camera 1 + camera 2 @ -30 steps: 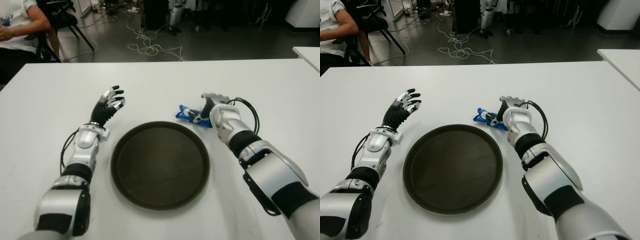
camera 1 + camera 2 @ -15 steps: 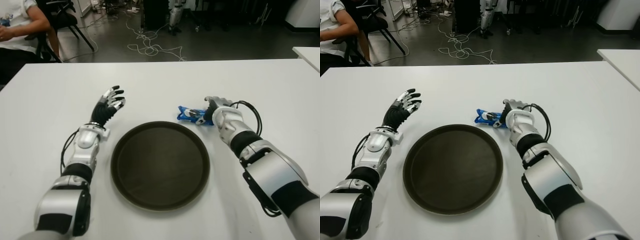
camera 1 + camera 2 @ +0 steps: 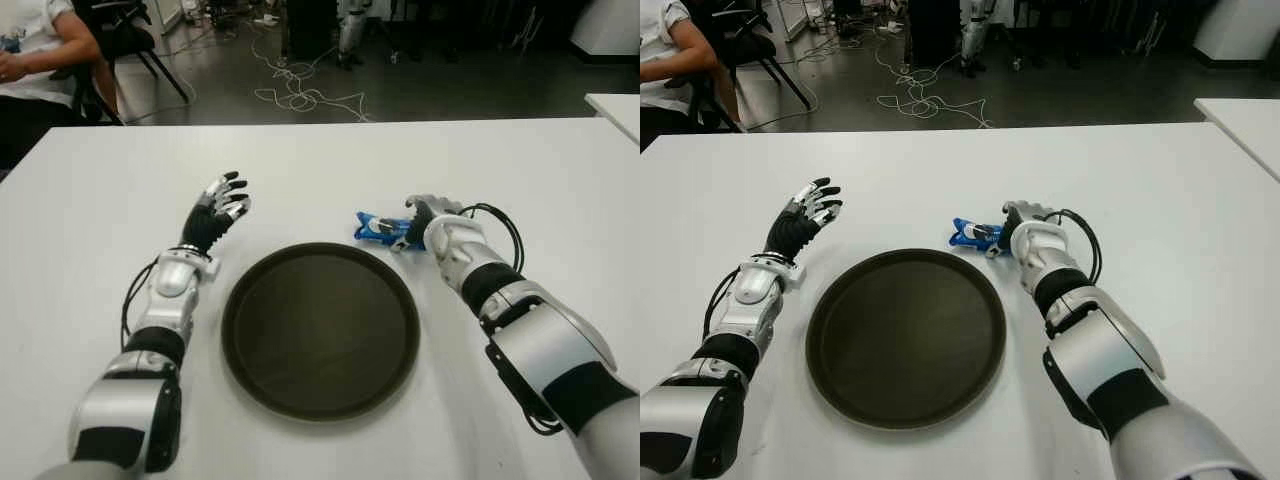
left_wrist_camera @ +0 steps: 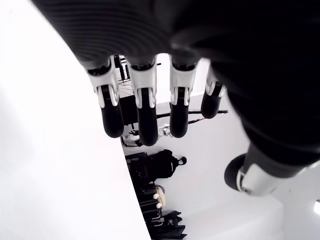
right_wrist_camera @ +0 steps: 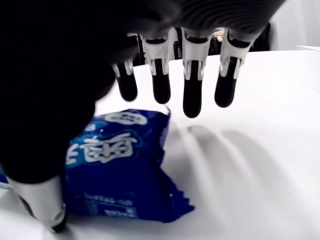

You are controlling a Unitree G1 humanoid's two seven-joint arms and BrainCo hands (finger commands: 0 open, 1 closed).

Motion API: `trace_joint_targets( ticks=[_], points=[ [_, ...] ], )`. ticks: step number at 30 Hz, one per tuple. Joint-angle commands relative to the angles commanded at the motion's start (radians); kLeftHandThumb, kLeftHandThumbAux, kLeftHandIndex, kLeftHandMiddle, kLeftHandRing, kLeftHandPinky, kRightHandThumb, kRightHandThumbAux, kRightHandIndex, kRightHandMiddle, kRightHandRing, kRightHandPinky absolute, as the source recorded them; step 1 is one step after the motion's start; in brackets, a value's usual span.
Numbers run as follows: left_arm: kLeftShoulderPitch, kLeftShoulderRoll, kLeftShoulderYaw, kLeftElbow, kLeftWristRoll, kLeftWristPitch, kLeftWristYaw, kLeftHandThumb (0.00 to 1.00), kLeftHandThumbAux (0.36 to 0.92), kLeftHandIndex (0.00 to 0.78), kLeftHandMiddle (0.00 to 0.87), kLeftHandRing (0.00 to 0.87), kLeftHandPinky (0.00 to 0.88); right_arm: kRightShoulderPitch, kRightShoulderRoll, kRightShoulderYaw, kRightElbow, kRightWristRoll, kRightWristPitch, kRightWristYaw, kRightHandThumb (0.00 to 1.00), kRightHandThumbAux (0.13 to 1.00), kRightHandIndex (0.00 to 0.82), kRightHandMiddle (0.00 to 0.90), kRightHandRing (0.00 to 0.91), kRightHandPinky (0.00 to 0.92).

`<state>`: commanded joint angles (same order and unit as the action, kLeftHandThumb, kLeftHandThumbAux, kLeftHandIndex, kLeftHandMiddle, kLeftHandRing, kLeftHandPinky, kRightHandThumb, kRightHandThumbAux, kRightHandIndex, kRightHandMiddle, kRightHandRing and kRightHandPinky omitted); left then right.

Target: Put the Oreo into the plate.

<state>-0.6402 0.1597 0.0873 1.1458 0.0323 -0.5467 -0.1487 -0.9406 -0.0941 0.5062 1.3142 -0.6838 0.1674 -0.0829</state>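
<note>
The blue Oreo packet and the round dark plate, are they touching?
Apart. The left eye view shows white table between the blue Oreo packet and the round dark plate's rim.

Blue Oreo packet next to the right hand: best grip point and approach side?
Probably grip the blue foil Oreo packet across its flat middle, not the crimped ends. It lies flat on the white table beyond the round dark plate, so come from above on the right. The right hand is already there, fingers open over it, thumb beside it. The left hand shows open, left of the plate.
</note>
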Motion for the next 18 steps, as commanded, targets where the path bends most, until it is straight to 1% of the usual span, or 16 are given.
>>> trace_joint_targets(
  ticks=[9, 13, 18],
  points=[
    [-0.002, -0.002, 0.003, 0.003, -0.005, 0.002, 0.001, 0.087, 0.602, 0.092, 0.185, 0.188, 0.203, -0.001, 0.011, 0.005, 0.000, -0.002, 0.007, -0.006, 0.000, 0.702, 0.162, 0.178, 0.201, 0.230],
    [-0.003, -0.001, 0.004, 0.004, -0.007, 0.004, -0.003, 0.086, 0.594, 0.090, 0.183, 0.187, 0.197, -0.004, 0.012, 0.007, -0.001, -0.003, 0.007, -0.005, 0.000, 0.696, 0.143, 0.158, 0.178, 0.198],
    [-0.003, -0.002, 0.006, 0.006, -0.010, 0.004, -0.005, 0.094, 0.605, 0.090, 0.187, 0.184, 0.199, -0.005, 0.016, 0.009, -0.003, -0.004, 0.014, -0.007, 0.000, 0.700, 0.145, 0.157, 0.176, 0.197]
  ],
)
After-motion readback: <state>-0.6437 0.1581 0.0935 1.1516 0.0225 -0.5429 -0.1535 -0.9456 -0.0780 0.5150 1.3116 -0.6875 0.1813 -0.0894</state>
